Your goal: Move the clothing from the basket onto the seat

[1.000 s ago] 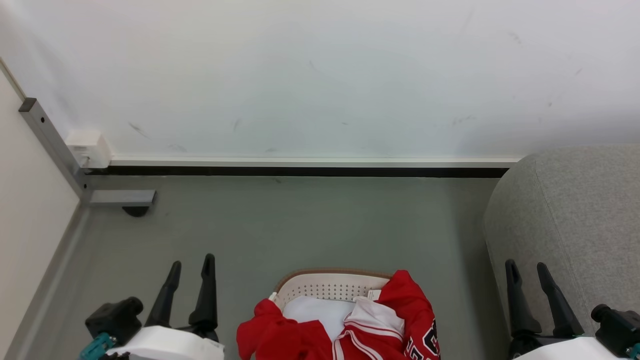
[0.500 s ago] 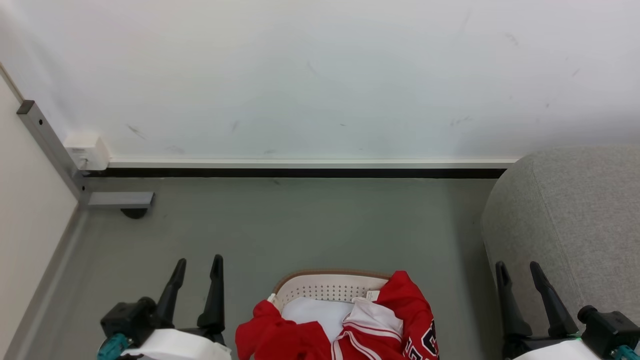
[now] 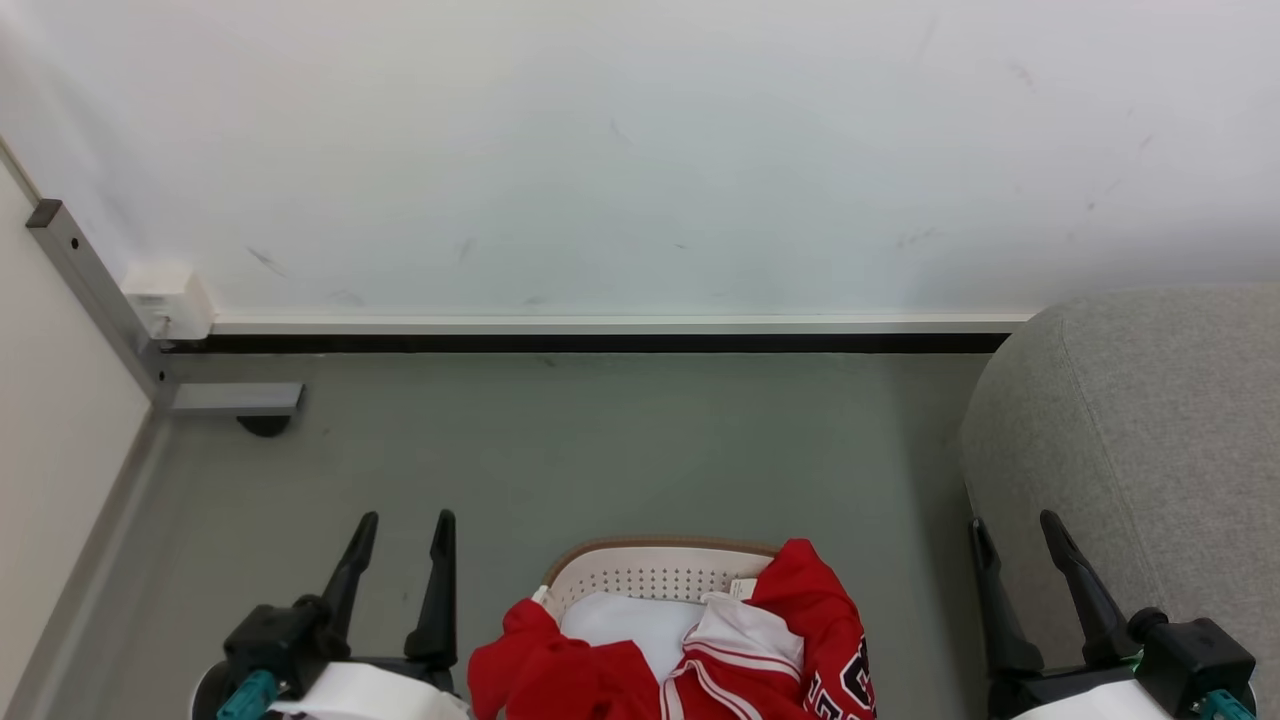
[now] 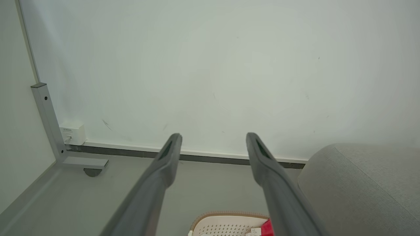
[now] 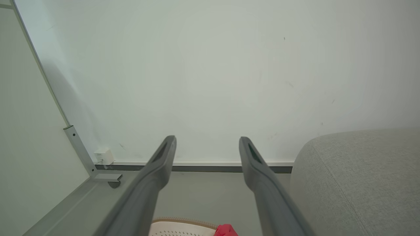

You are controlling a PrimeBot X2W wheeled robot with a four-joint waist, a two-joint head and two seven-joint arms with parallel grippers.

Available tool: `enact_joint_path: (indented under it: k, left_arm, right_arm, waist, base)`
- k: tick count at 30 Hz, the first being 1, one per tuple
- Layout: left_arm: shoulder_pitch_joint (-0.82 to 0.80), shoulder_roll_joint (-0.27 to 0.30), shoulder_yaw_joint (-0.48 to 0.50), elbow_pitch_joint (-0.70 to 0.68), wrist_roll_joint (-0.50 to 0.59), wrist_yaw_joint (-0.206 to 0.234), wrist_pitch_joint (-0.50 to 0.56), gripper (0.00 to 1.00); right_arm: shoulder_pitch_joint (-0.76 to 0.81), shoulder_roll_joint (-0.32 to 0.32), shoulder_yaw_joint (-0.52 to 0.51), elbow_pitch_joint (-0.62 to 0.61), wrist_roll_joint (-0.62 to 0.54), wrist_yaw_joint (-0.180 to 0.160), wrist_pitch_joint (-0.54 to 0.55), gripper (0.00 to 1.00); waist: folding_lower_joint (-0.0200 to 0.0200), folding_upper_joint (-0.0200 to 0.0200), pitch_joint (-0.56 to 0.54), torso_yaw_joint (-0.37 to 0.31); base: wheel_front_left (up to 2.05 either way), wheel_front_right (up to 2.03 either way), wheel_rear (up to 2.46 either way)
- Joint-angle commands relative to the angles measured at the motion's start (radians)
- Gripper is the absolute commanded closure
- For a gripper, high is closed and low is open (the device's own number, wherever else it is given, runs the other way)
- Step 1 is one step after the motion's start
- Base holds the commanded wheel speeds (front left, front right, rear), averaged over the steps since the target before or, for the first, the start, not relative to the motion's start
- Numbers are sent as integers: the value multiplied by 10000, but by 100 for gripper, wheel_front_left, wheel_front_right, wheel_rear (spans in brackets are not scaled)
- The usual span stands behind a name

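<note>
Hovering with left gripper [image 3: 406, 516] and right gripper [image 3: 1012, 520] spread open and empty, we're eyeing the clothing [image 3: 700, 660] heaped in the basket [image 3: 650, 572] between them, so we're planning to dip low, pinch a thick fold, then swing it onto the seat [image 3: 1150, 430] beside the right one.

Red white-striped clothing [image 3: 760, 650] heaped in the cream perforated basket [image 3: 650, 572] on the floor; grey seat [image 3: 1150, 440] just beside.
</note>
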Motion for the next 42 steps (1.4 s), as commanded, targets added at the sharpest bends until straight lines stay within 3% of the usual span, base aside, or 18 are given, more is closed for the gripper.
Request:
enact_joint_path:
  k: [1,17,42]
  left_arm:
    - [-80,83,-14,-17,218,12,-95,0]
    - [-117,88,-109,48,1275,-20,-371,0]
    - [-155,86,-107,-8,907,29,-354,0]
  right_arm:
    - [-66,-26,33,-81,-231,-18,-90,0]
    - [-62,-17,154,-227,-1089,-21,-376,0]
    - [-188,32,109,-235,-879,-21,-348,0]
  waist:
    - [0,0,-3,-7]
    - [0,0,2,-110]
    - [0,0,160,-400]
  base:
    - [0,0,0]
    - [0,0,0]
    - [0,0,0]
